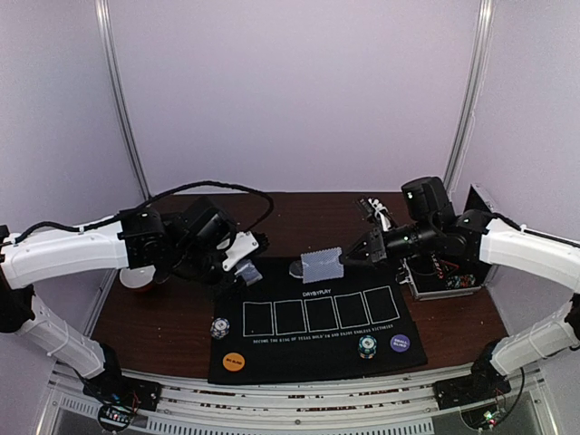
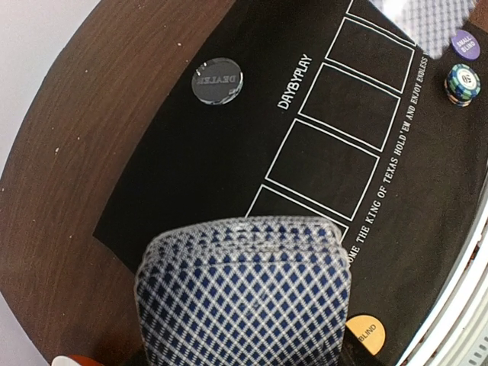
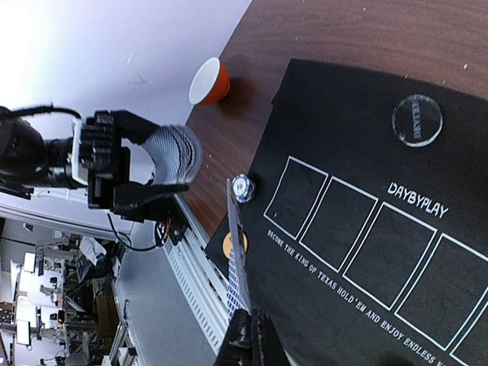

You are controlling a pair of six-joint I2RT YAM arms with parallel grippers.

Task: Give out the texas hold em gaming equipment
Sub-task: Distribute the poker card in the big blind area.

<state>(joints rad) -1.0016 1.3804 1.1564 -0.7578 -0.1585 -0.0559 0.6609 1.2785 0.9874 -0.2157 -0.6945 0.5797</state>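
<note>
My left gripper [image 1: 243,257] is shut on a deck of blue-grey-backed cards [image 2: 244,293], held above the mat's left end; the deck hides its fingers in the left wrist view. My right gripper [image 1: 352,256] is shut on a single card [image 1: 322,265], seen edge-on in the right wrist view [image 3: 239,252], above the mat's far edge. On the black mat [image 1: 317,358] lie the clear dealer disc [image 2: 216,80], an orange blind disc [image 1: 234,361], a purple blind disc [image 1: 400,343] and two chip stacks [image 1: 218,327] [image 1: 367,346].
A silver case [image 1: 444,276] stands open on the table under my right arm. An orange cup [image 3: 209,81] sits on the wooden table left of the mat. The mat's five white card outlines [image 1: 319,314] hold no cards.
</note>
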